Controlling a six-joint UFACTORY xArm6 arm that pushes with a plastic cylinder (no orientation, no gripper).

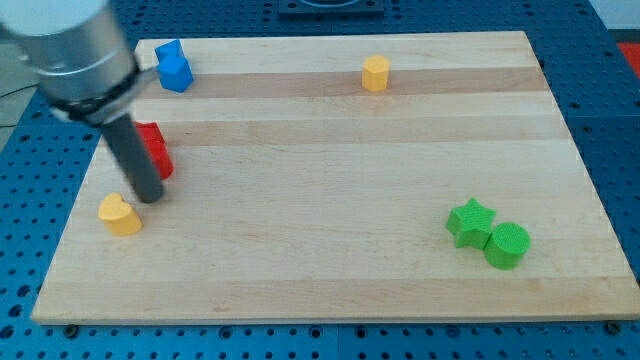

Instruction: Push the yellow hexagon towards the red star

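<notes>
The yellow hexagon (375,73) stands near the view's top, right of centre. A red block (155,148), partly hidden by the rod so its shape is unclear, lies at the view's left. My tip (150,197) rests on the board just below the red block and just up-right of a yellow heart-like block (120,214). The tip is far to the left of the yellow hexagon.
A blue block (174,67) sits at the view's top left. A green star (470,222) and a green cylinder (507,245) touch each other at the lower right. The wooden board (330,280) lies on a blue perforated table (620,120).
</notes>
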